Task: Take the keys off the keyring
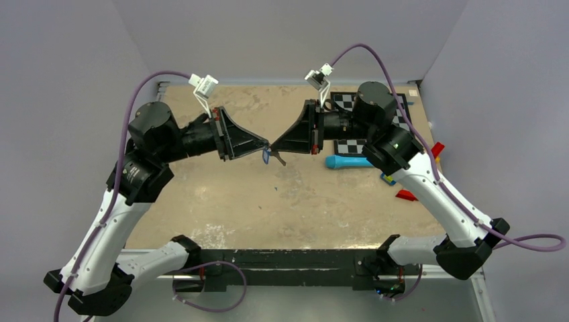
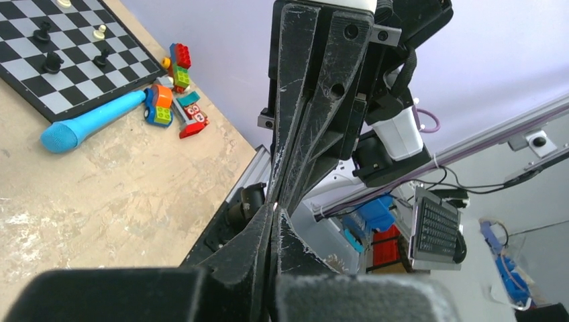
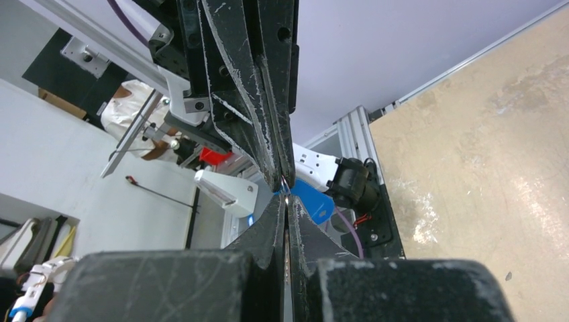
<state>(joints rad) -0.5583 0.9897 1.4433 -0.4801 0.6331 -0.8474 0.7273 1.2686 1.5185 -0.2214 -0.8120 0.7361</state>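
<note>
Keys [image 1: 277,159] seen overhead, blue oval [image 3: 312,201] close in right wrist

Plain lilac-grey walls [image 1: 67,54] on three sides, scuffed beige worktop [image 1: 235,201], aluminium frame rail [image 3: 354,144] at its edge, cluttered workshop [image 2: 436,231] beyond

Robotics lab, worn test table [image 1: 221,201] between plain grey walls [image 1: 67,54], aluminium frame rail [image 2: 483,137], keyboard [image 2: 436,231]

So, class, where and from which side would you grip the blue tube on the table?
Its slim handle, coming straight down from above: the blue tube lies flat on the table, and the handle is narrower than its rounded head.
</note>
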